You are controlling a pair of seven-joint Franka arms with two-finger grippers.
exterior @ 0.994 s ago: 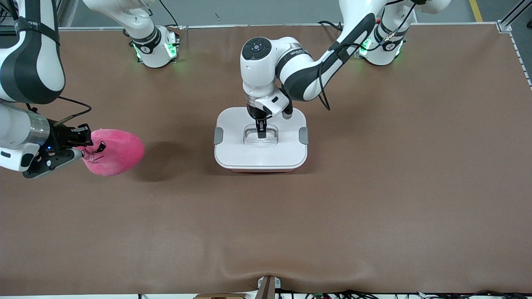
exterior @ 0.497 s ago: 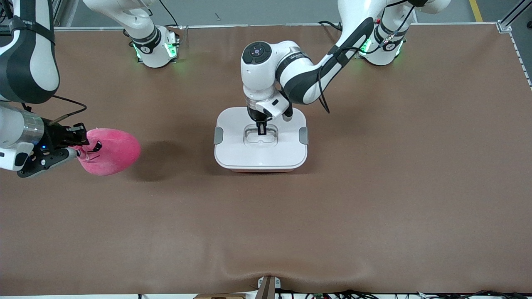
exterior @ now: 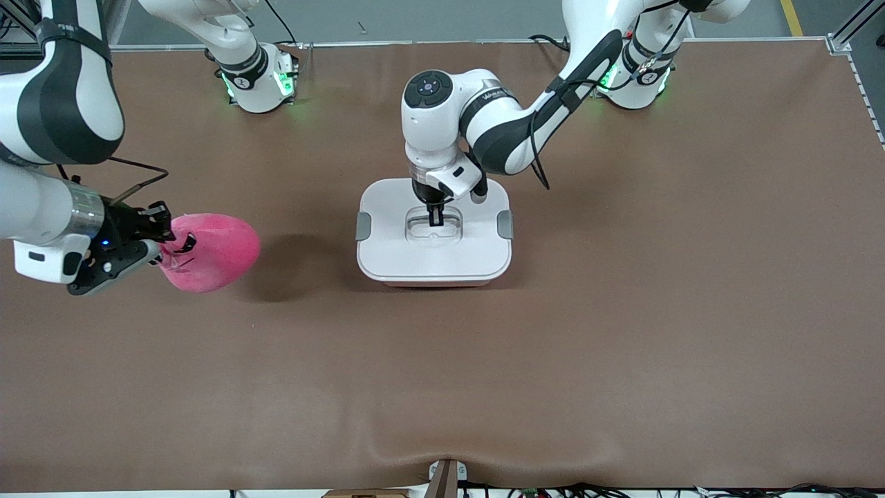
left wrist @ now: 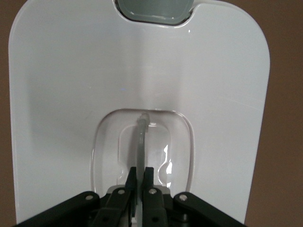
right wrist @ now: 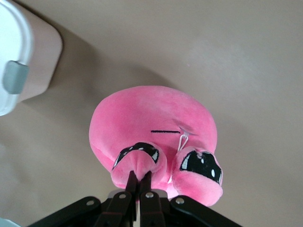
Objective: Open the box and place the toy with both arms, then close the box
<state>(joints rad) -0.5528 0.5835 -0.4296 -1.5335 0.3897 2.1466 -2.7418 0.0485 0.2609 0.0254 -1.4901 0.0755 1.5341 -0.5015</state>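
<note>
The box's (exterior: 434,259) pink body hides almost wholly under its lid (exterior: 387,207)

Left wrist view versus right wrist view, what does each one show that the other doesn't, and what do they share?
Only the left wrist view shows the left gripper shut on the clear handle in the lid's recess. Only the right wrist view shows the right gripper shut on the pink plush toy, held above the table, and the box's pale pink base. Both show the white lid with a grey clip.
</note>
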